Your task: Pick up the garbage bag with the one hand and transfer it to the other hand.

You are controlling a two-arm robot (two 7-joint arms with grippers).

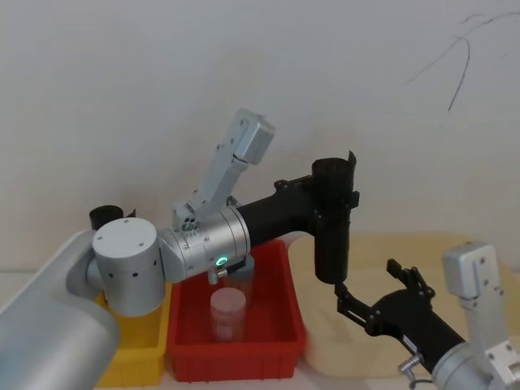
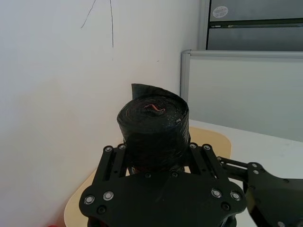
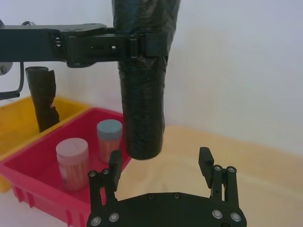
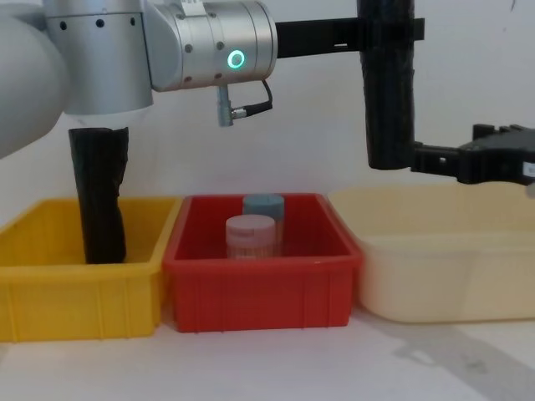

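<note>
Garbage bag (image 1: 331,240), straight black crinkly-plastic roll, hangs upright above cream plastic bin (image 4: 435,251), clamped in left gripper (image 1: 335,197); right gripper (image 1: 367,283) spread wide near its lower end: pickup done, handover pending.

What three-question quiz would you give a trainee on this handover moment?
1. True or false: the left gripper is shut on the garbage bag, holding it upright.
2. Multiple choice: the right gripper, near the bag's lower end, is A) open, B) shut on the bag, C) shut on nothing.
3. Fill in: the number of jars standing in the red bin is ___.
Key: 1 true; 2 A; 3 two.
</note>
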